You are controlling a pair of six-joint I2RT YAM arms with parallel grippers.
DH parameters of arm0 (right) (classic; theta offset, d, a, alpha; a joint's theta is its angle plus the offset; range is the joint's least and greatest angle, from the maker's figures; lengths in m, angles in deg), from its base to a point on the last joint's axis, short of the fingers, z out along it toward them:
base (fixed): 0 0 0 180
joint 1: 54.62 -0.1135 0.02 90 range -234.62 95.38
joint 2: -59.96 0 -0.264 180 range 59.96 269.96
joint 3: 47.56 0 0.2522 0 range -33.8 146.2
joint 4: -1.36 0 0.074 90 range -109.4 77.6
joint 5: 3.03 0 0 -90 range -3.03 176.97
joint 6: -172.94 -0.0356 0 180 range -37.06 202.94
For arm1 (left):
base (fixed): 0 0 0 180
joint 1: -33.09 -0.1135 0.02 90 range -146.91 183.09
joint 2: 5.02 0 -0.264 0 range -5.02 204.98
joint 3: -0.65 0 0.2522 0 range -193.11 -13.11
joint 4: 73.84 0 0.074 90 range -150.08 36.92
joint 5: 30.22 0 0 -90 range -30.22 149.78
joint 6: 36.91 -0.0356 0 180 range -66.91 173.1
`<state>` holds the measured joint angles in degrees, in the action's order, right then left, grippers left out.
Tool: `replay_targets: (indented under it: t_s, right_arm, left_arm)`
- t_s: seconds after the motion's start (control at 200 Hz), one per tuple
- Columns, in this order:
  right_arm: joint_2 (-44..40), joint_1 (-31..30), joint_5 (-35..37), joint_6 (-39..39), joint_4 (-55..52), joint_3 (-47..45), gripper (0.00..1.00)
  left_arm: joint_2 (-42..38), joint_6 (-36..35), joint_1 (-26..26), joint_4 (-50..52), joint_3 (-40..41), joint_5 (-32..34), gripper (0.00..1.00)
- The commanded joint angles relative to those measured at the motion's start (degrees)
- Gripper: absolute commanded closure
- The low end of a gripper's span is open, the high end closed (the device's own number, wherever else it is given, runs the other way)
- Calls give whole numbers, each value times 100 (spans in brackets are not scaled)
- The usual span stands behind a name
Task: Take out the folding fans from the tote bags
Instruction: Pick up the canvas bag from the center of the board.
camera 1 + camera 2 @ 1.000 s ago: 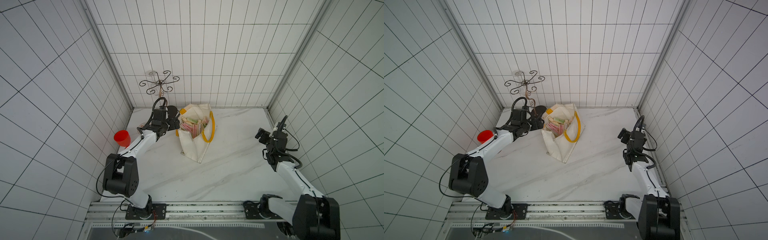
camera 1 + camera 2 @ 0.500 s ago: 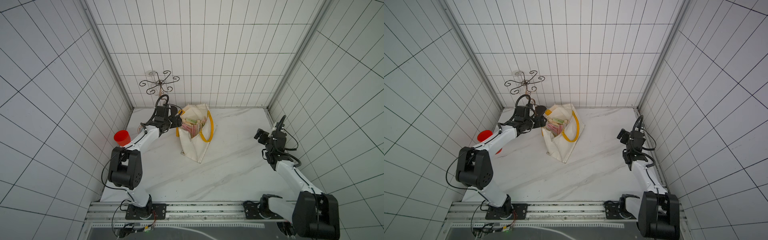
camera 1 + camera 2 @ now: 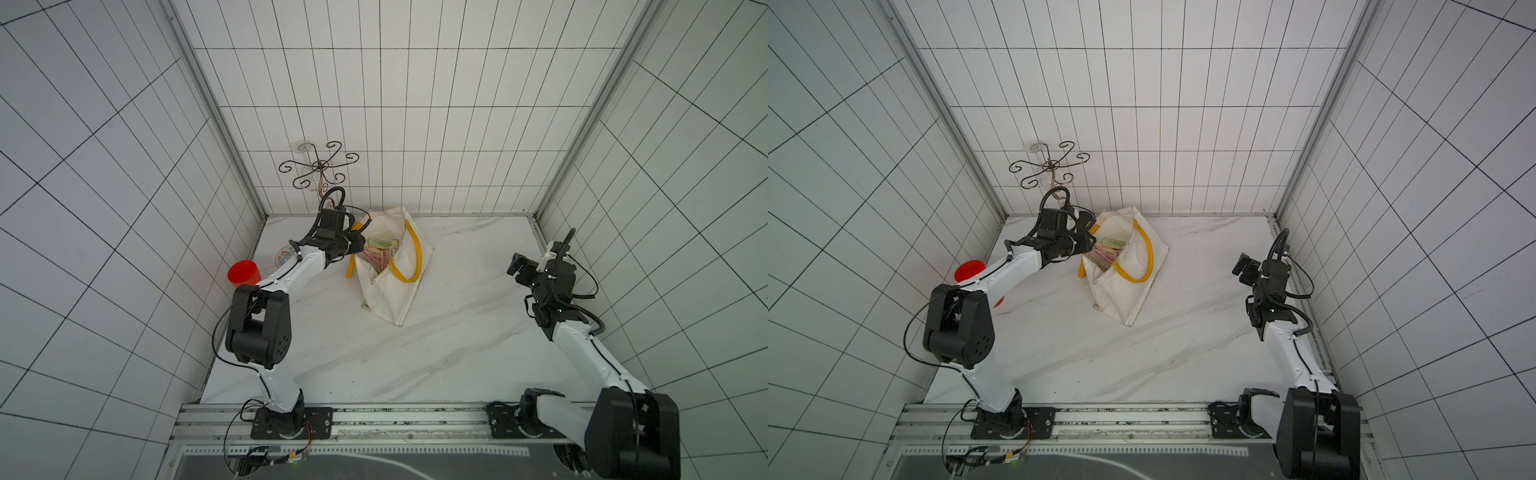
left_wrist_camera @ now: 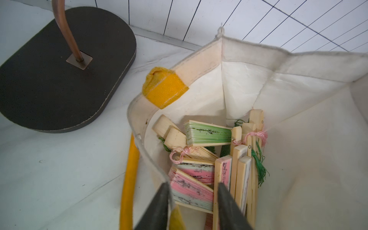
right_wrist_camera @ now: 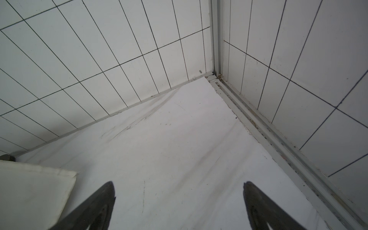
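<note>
A red cup [image 3: 244, 272] stands at the marble counter's [image 3: 457, 332] left edge. Farther back is a scrolled wire stand [image 3: 319, 166] (copper stem, dark oval base [image 4: 59, 79]) — white tiled walls all round.

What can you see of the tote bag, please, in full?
The tote bag is cream-white, canvas-like cloth, creased, with two yellow strap handles sewn at the rim. It sits slumped on the white marbled table near the back wall, mouth gaping open, holding a jumble of closed folding fans. A dark stand base lies beside it, apart. The left tool is at its mouth, one finger seemingly outside the wall, the other inside; whether it pinches the cloth is unclear.
</note>
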<state>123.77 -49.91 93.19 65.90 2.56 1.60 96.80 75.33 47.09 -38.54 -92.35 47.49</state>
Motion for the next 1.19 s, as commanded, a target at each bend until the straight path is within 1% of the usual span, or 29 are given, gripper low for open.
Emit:
replay_targets:
  t_s: [0.0,0.09,0.17,0.25,0.41,0.48,0.555,0.685,0.82,0.885,1.004,1.189]
  right_arm:
    - [-147,19,-333,-143,-142,665,2]
    - [-200,-1,-665,-218,-187,696,5]
    - [-220,-84,-917,-239,-248,720,8]
    - [-206,-255,-1014,-239,-433,846,9]
    - [24,-788,-1001,-239,-1218,1407,15]
    - [187,-1042,-1009,-262,-1612,1719,18]
    - [370,-1271,-1036,-332,-2032,2016,19]
    - [676,-1569,-1237,-485,-2543,2427,19]
    - [935,-1776,-1725,-719,-2804,2634,19]
    - [1039,-1921,-1759,-773,-2924,2714,18]
    - [1162,-2096,-1624,-784,-3043,2763,18]
    - [1214,-2192,-1642,-674,-2988,2546,18]
  left_arm:
    - [51,-111,98,187,-158,-90,87]
    - [-34,-246,170,272,-261,3,100]
    - [-140,-417,256,333,-354,133,100]
    - [-292,-634,375,333,-439,207,100]
    - [-652,-1314,789,292,-607,649,100]
    - [-849,-1583,987,209,-594,871,100]
    - [-1085,-1794,1132,127,-536,963,100]
    - [-1549,-2209,1278,-77,-299,991,100]
    - [-2062,-2817,1461,-451,193,1177,100]
    - [-2239,-3034,1512,-539,391,1173,100]
    - [-2441,-3202,1568,-585,744,977,100]
    - [-2740,-3226,1792,-778,1377,1018,100]
